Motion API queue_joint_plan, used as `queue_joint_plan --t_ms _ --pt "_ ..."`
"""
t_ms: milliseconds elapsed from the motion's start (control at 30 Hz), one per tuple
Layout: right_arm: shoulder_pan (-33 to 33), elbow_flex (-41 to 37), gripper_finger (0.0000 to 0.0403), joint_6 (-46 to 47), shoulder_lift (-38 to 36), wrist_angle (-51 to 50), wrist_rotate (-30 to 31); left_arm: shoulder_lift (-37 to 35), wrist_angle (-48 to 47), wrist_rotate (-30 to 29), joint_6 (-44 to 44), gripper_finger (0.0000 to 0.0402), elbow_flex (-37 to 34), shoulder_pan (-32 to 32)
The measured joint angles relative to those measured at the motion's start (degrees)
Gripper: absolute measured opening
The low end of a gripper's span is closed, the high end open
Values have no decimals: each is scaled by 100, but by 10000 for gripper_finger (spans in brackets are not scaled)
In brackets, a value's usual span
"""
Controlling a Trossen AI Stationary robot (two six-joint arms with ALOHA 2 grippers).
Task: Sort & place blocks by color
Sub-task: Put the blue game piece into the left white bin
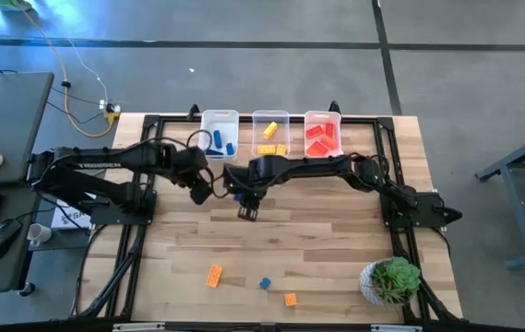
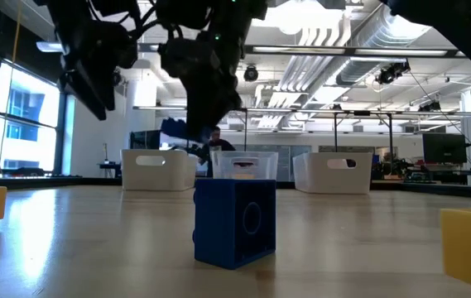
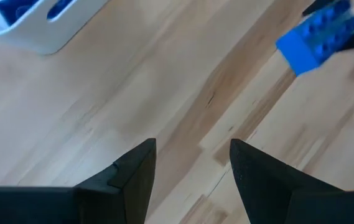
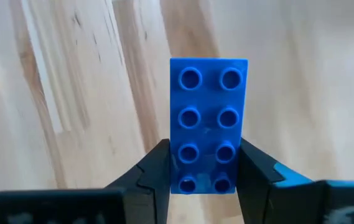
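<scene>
Right gripper (image 4: 203,168) mid-desk, fingers clamped on long blue block (image 4: 208,124) (lifted clear). Left gripper (image 3: 192,168) beside it, fingers apart, empty. Next, presumably: carry to blue bin (image 1: 220,132) at far edge.

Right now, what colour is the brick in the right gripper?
Blue; the brick shows best in the right wrist view.

arms: dark, jointed, black cabling alongside
left arm (image 1: 105,166) marking: white lettering
fingers (image 3: 127,180): black, wedge-shaped
</scene>
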Motion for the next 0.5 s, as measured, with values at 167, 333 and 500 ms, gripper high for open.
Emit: queue_joint_plan --t_ms 167,333,500 --pt "-115 469 110 -788 -6 -164 6 0 638 692 17 191 -1 599" --pt "-165 822 110 -1444 -19 -421 469 2 1371 1569 -3 191 -1 1124" --pt "-169 995 110 -1858 -23 -529 971 5 1966 2082 -430 191 -1 1434"
